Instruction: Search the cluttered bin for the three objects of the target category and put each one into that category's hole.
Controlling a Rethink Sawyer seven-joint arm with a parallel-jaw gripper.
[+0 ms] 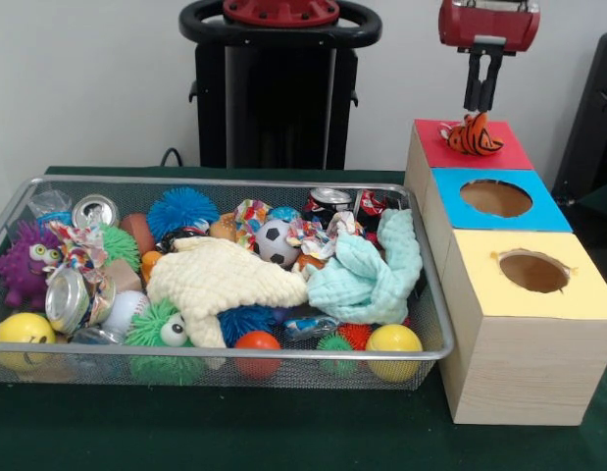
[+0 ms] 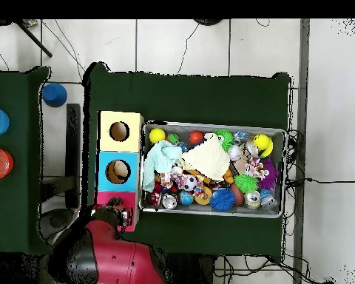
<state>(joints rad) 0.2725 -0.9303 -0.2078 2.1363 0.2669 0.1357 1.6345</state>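
My gripper [image 1: 483, 108] hangs over the red-topped box [image 1: 509, 155] at the far right. Its narrow jaws are shut on the top of a small orange plush animal with black stripes [image 1: 472, 137], which rests on the red top and hides the hole there. In the overhead view the gripper [image 2: 122, 212] sits over the same red box [image 2: 106, 198]. The wire-mesh bin [image 1: 234, 357] lies to the left, full of clutter. I cannot pick out any other plush animal in it.
A blue-topped box with a round hole [image 1: 495, 198] and a yellow-topped box with a hole [image 1: 533, 271] stand in a row beside the bin. The bin holds a cream cloth [image 1: 225, 277], a mint cloth [image 1: 367, 280], spiky balls, cans and smooth balls.
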